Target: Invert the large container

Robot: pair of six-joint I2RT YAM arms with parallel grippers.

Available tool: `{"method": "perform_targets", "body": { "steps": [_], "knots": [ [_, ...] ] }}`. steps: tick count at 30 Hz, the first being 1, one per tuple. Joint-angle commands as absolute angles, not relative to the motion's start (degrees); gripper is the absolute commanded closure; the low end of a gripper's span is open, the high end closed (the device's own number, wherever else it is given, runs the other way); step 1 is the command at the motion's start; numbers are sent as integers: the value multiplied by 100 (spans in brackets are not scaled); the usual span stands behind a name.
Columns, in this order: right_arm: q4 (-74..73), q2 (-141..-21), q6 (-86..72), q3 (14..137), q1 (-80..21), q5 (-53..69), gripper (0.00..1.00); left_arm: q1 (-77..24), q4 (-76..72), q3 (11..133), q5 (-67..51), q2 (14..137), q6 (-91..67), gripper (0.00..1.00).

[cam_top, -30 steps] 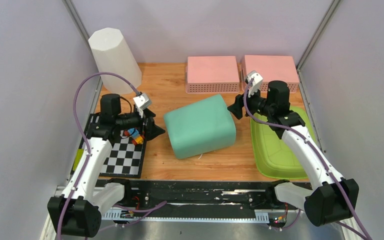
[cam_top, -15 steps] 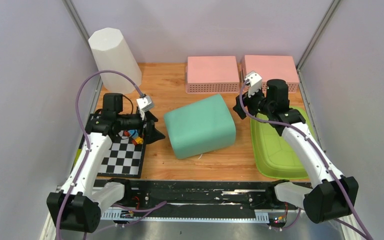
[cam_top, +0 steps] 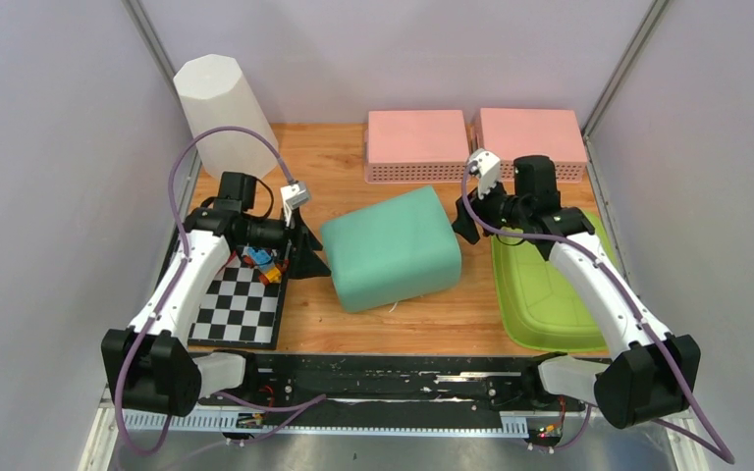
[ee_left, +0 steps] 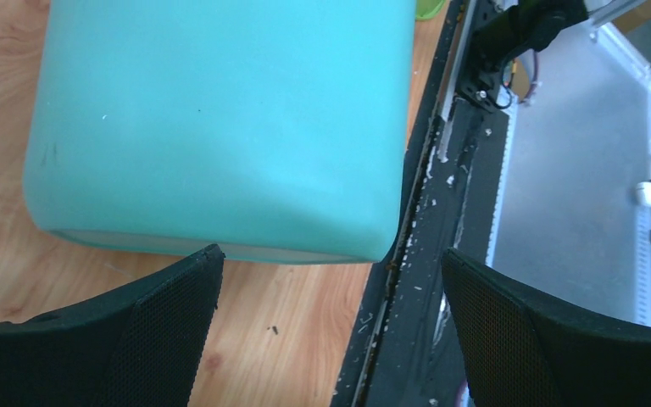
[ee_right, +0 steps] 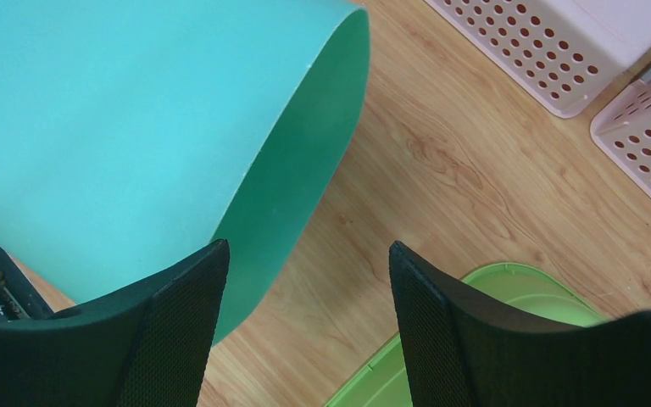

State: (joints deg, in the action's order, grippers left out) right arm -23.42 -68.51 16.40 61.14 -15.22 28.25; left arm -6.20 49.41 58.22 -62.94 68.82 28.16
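Two mesh-padded claws, left claw (cam_top: 307, 255) and right claw (cam_top: 464, 218), spread beside smooth rounded teal container (cam_top: 393, 247).

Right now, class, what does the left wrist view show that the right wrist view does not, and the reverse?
Only the left wrist view shows the metal sheet. Only the right wrist view shows the pink baskets. Both show the teal container on the wooden table, with the left gripper and right gripper each open.
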Motion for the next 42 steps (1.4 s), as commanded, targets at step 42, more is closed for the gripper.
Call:
{"method": "perform_targets", "body": {
  "steps": [42],
  "knots": [
    [-3520,-7197,2077,6735,-2267,1914,23,-896,1332,5281,-4848,6937,-267,0]
  ]
}}
